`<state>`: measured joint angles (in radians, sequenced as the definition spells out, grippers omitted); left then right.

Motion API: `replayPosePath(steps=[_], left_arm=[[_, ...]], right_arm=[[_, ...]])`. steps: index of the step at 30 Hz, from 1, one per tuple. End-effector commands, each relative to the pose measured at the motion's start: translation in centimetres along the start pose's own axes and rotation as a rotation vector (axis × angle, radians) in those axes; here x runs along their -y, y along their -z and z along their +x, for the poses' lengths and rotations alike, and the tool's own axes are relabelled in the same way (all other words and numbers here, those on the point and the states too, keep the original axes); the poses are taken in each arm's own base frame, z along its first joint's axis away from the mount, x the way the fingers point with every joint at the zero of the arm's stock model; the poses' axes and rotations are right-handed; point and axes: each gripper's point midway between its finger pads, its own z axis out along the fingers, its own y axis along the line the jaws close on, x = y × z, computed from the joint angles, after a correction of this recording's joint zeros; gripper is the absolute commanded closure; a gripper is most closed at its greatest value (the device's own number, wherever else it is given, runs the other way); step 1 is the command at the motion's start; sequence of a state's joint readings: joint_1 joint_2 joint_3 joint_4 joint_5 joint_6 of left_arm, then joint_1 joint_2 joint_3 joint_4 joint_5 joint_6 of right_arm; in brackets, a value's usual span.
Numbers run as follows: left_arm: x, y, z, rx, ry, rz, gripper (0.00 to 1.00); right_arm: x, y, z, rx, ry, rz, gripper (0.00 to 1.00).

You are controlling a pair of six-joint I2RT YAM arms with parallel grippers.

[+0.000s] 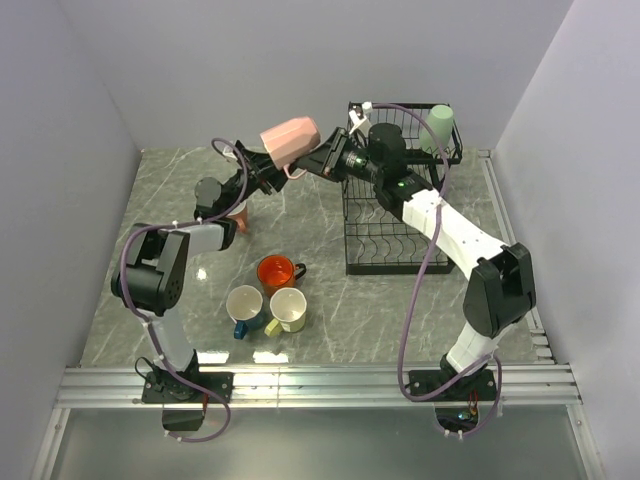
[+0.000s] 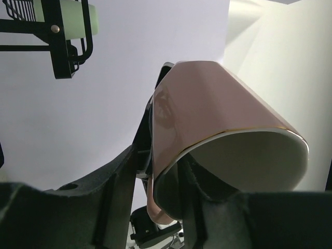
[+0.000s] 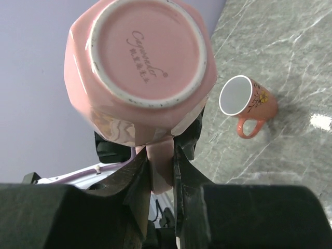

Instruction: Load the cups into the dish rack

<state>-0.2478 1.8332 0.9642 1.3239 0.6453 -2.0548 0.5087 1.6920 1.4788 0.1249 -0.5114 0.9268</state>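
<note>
Mugs stand in a tight trio near the middle of the counter's (image 1: 345, 320) front edge. They are a blue mug (image 1: 243, 302) and a pale yellow mug (image 1: 288, 308) side by side, with an orange mug (image 1: 275, 271) just behind them. All three are upright with their mouths up.

Farther back on the left half, partly hidden by the left arm, a flowered pink mug (image 3: 248, 101) stands upright on the marbled grey surface.

Above the middle of the counter, clear of the surface, a plain pink mug (image 1: 290, 141) hangs tilted between the two arms. The left gripper (image 1: 268, 172) is opening its jaws around the mug's rim wall, one finger (image 2: 174, 199) inside the mouth and the other outside. The right gripper (image 3: 161, 163) reaches in from the other side, its jaws pinching the mug's handle. The wrist camera there looks straight at the stamped base.

The black wire dish rack (image 1: 372, 240) occupies the far right part of the counter, reaching back to the far edge. The right arm crosses over its lower shelves. A pale green mug (image 1: 440, 125) stands in the upper basket at the rack's far end.
</note>
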Motion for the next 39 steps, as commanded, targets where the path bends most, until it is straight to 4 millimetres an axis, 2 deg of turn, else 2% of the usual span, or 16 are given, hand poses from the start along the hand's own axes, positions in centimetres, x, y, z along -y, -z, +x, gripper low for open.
replayPosePath(steps=[1, 11, 20, 24, 26, 28, 29, 30, 31, 32, 34, 35, 37, 38, 39], left_arm=[[6.6, 3.1, 8.8, -0.409, 0.251, 0.179, 0.59], [6.1, 2.8, 8.4, -0.409, 0.244, 0.173, 0.57], [6.8, 2.7, 8.7, -0.421, 0.226, 0.189, 0.53], [6.8, 2.7, 8.7, -0.42, 0.222, 0.189, 0.53], [6.7, 2.7, 8.7, -0.422, 0.218, 0.186, 0.53], [6.5, 2.7, 8.7, -0.423, 0.213, 0.179, 0.54], [6.4, 2.8, 8.7, -0.424, 0.21, 0.177, 0.54], [6.4, 2.7, 8.7, -0.428, 0.206, 0.175, 0.54], [6.3, 2.7, 8.7, -0.43, 0.199, 0.173, 0.54], [6.1, 2.7, 8.7, -0.432, 0.197, 0.166, 0.55], [6.0, 2.7, 8.7, -0.437, 0.183, 0.163, 0.55], [5.6, 2.7, 8.6, -0.443, 0.181, 0.147, 0.56], [4.8, 2.6, 8.4, -0.438, 0.181, 0.124, 0.58], [4.4, 2.7, 8.5, -0.446, 0.175, 0.102, 0.59], [3.8, 2.5, 8.0, -0.429, 0.162, 0.068, 0.6]], right_arm=[[-12.5, 5.1, -7.1, 0.27, 0.15, -0.332, 1.0], [-11.2, 7.8, -9.6, 0.347, 0.128, -0.306, 1.0], [-9.5, 10.2, -12.0, 0.417, 0.144, -0.248, 1.0], [-8.4, 11.9, -14.3, 0.466, 0.171, -0.167, 1.0], [-8.6, 12.8, -15.5, 0.487, 0.214, -0.147, 1.0], [-6.9, 13.5, -16.9, 0.505, 0.237, -0.059, 1.0], [-7.7, 14.1, -17.8, 0.525, 0.264, -0.045, 1.0], [-6.4, 14.2, -18.0, 0.515, 0.252, 0.015, 1.0], [-5.5, 14.6, -18.9, 0.539, 0.292, 0.072, 1.0], [-6.4, 15.2, -19.8, 0.564, 0.326, 0.092, 1.0], [-3.9, 15.2, -20.2, 0.545, 0.354, 0.231, 1.0], [-4.2, 16.2, -21.7, 0.6, 0.369, 0.283, 1.0], [-1.8, 16.4, -21.8, 0.582, 0.37, 0.401, 1.0], [-1.7, 17.3, -22.7, 0.628, 0.378, 0.457, 1.0], [-0.6, 17.6, -22.5, 0.617, 0.369, 0.512, 1.0]])
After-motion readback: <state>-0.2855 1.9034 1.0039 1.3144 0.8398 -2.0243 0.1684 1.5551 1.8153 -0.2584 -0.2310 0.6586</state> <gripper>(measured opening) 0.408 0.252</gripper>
